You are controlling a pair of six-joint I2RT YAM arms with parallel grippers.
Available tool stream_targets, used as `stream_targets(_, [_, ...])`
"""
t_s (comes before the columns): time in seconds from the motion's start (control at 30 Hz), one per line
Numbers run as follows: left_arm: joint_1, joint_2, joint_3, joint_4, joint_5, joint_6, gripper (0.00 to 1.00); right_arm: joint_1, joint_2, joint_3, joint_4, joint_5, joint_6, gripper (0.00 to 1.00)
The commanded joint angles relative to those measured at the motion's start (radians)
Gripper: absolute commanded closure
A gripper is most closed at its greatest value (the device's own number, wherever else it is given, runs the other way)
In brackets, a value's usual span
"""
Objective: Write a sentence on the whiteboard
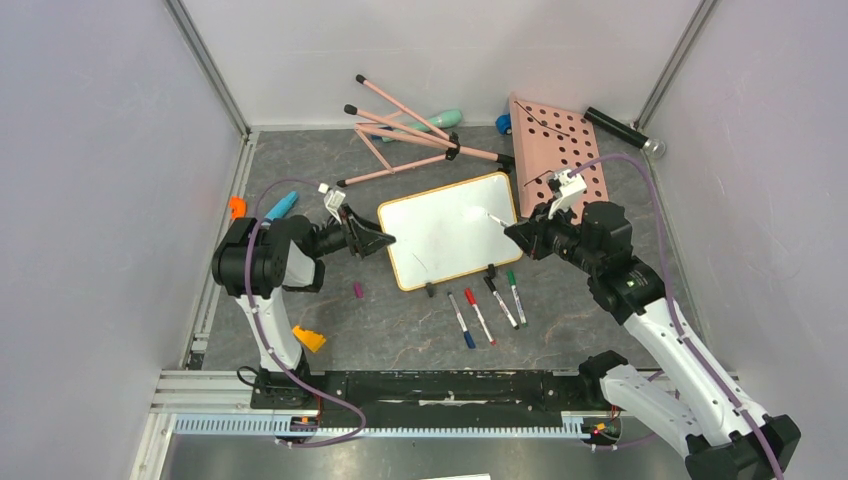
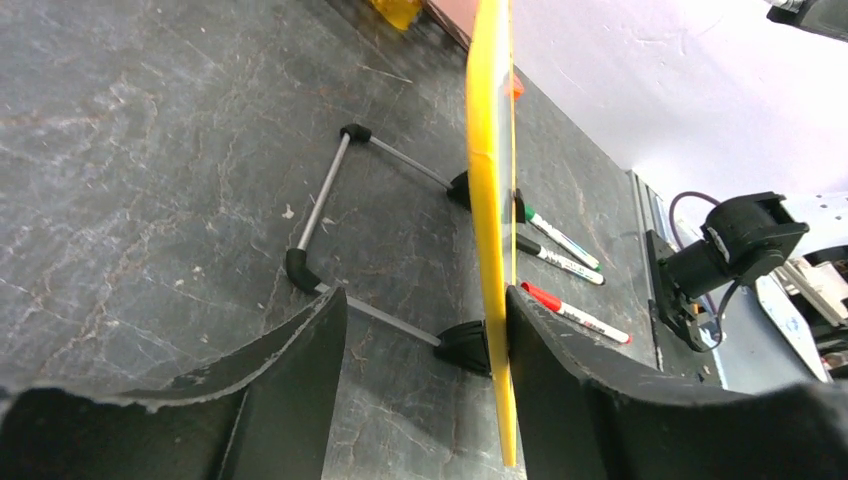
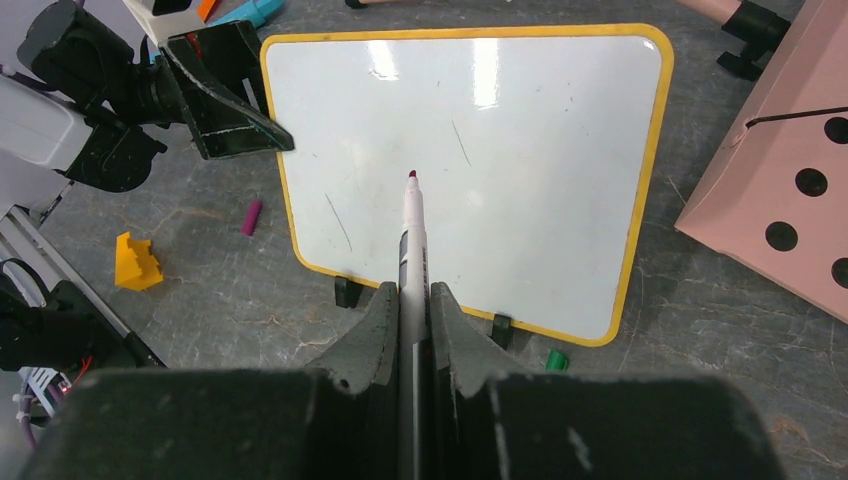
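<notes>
**Top external.** The whiteboard (image 1: 450, 235) sits mid-table, just left of the pink board (image 1: 565, 150). The left gripper (image 1: 380, 240) is at its left edge. The right gripper (image 1: 522, 236) is at its right side, carrying a marker (image 1: 497, 219) whose tip lies over the white face. Four capped markers (image 1: 488, 310) lie on the table just before the whiteboard's near edge.

**Left wrist.** The jaws stand wide apart, straddling the whiteboard's yellow edge. One finger (image 2: 560, 360) rests against the front face. The other stands apart behind it, so nothing is clamped. A wire stand (image 2: 325, 195) props the whiteboard from behind.

**Right wrist.** The jaws are closed tight on the marker, which points at the middle of the whiteboard (whether the tip touches cannot be told). The face carries a few faint, thin strokes.
</notes>
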Motion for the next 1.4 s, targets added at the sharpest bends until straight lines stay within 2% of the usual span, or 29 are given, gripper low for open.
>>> stream_targets(0.0, [0.003,0.013,0.038,0.067,-0.046,0.104,0.41,-0.001,0.011,0.013,0.058,0.003,0.012,1.00])
stream_targets(0.07, [0.004,0.020,0.058,0.067,-0.031,0.103,0.45,-0.002,0.017,0.013,0.060,0.004,0.012,1.00])
stream_targets(0.23, [0.004,0.036,0.081,0.067,0.025,0.071,0.34,-0.002,0.020,0.012,0.062,0.007,0.009,1.00])
stream_targets(0.57, [-0.039,0.005,0.051,0.067,0.114,0.198,0.38,-0.002,0.021,-0.007,0.073,0.002,0.013,1.00])
stream_targets(0.73, [-0.060,0.011,0.082,0.067,0.160,0.119,0.33,-0.001,0.025,-0.013,0.081,0.001,0.021,1.00])
stream_targets(0.83, [-0.084,0.046,0.116,0.067,0.180,0.059,0.34,-0.001,0.028,-0.015,0.086,0.001,0.023,1.00])
stream_targets(1.03, [-0.114,0.069,0.123,0.067,0.156,0.103,0.58,-0.002,0.030,-0.010,0.090,-0.001,0.026,1.00])
stream_targets(1.07, [-0.114,0.065,0.114,0.067,0.137,0.111,0.70,-0.002,0.029,-0.010,0.091,0.000,0.026,1.00])
stream_targets(1.17, [-0.113,0.062,0.094,0.068,0.077,0.120,0.93,-0.001,0.025,-0.015,0.091,0.005,0.025,1.00])
stream_targets(1.23, [-0.114,0.062,0.088,0.067,0.026,0.093,0.98,-0.002,0.021,-0.016,0.089,0.005,0.026,1.00])
stream_targets(1.37, [-0.114,0.037,0.064,0.067,-0.027,0.115,0.98,-0.001,0.014,-0.019,0.086,0.010,0.023,1.00])
